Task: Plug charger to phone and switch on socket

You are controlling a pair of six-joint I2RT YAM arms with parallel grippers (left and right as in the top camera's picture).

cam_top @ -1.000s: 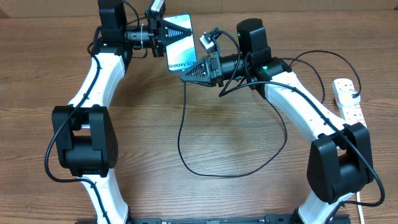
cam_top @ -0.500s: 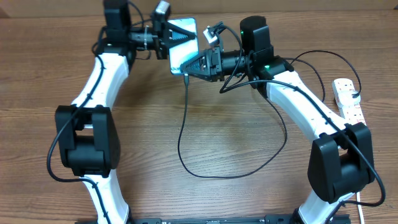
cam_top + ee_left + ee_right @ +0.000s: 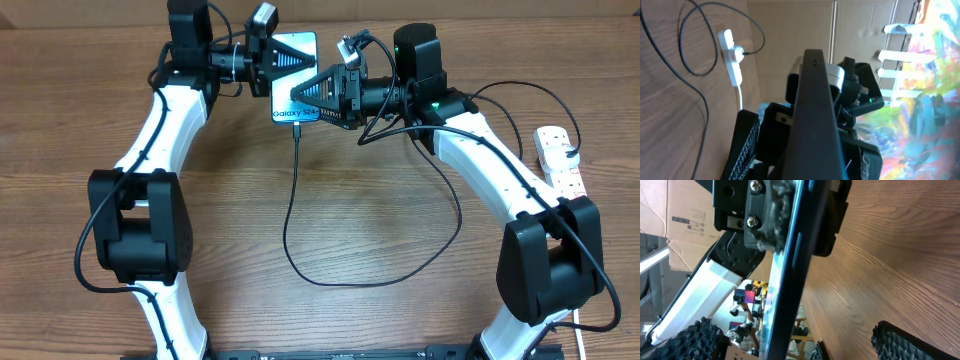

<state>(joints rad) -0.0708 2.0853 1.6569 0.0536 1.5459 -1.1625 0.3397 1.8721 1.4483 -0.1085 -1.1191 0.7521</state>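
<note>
The phone point(image 3: 296, 68), its screen lit light blue, is held above the table at the back, with my left gripper point(image 3: 270, 62) shut on its left side. In the left wrist view the phone point(image 3: 815, 105) shows edge-on between the fingers. My right gripper point(image 3: 298, 98) stands open over the phone's lower end. In the right wrist view its fingertips point(image 3: 910, 342) are wide apart on either side of the phone's edge point(image 3: 790, 270). The charger cable point(image 3: 292, 200) hangs from the phone's lower edge, and its tip looks seated there. The cable loops across the table toward the white socket point(image 3: 558, 158).
The socket point(image 3: 732, 57) lies near the table's right edge with a white plug in it. The charger's wide loop point(image 3: 400, 275) lies mid-table between the two arms. Cardboard boxes stand behind the table.
My right gripper has opened and let go of the charger tip, which now stays at the phone's lower edge. It has also moved back, level with the phone.
</note>
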